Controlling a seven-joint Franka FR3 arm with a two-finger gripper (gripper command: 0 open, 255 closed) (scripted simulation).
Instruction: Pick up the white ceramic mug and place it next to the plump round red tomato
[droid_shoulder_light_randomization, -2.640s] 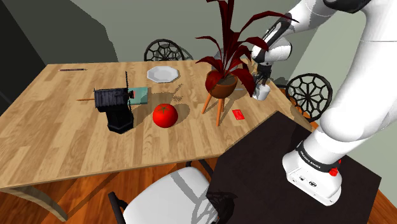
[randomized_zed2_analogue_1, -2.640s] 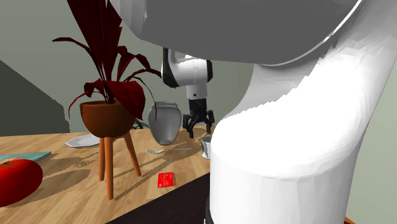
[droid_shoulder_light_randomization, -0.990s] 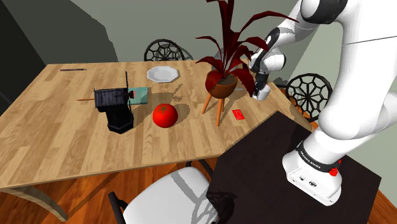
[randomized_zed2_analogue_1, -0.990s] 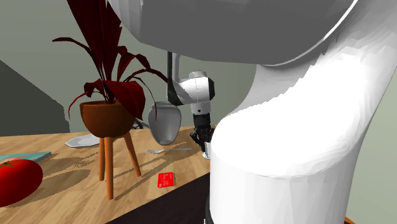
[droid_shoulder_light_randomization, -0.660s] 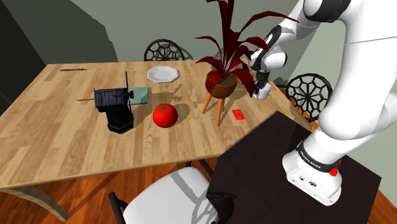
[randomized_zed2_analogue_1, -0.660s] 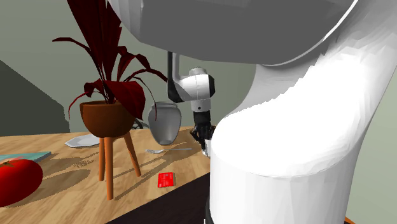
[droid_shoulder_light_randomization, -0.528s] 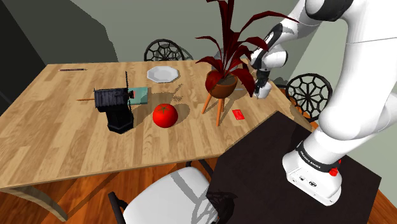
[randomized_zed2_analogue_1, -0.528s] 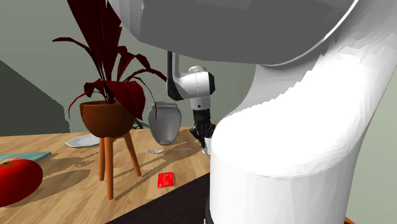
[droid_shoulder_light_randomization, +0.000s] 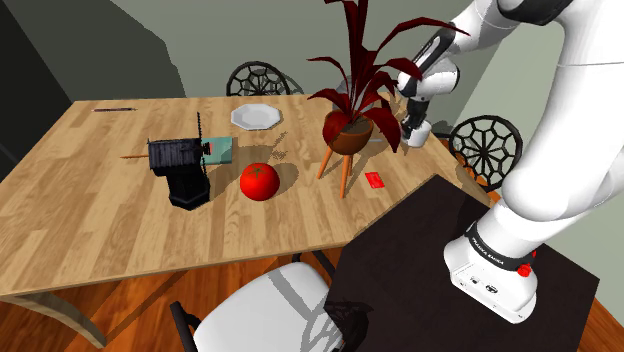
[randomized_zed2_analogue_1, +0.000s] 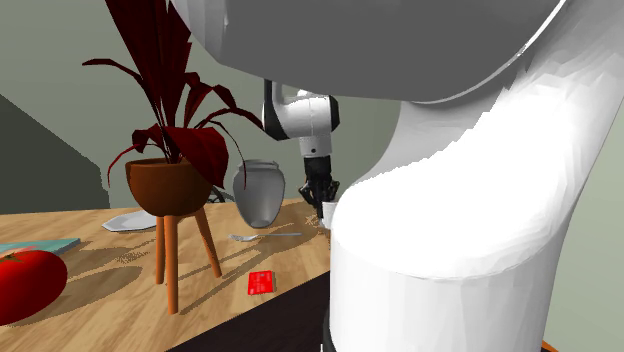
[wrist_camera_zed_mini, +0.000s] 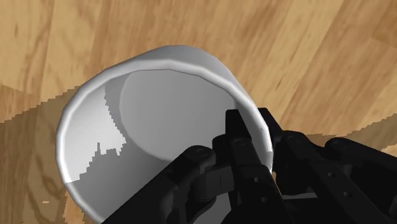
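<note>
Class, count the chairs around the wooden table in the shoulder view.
3: far web-backed chair beyond the table, second web-backed chair at the shoulder view's right, white-seated chair at the near edge. More may be hidden.

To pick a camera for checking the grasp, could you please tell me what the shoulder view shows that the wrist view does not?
Shoulder view: the red tomato, the potted red-leaved plant, a white plate and the black chairs.
Wrist view: the white mug's empty inside, with the fingers clasping its rim.
Both: the white mug, the black gripper and the wooden table.
</note>
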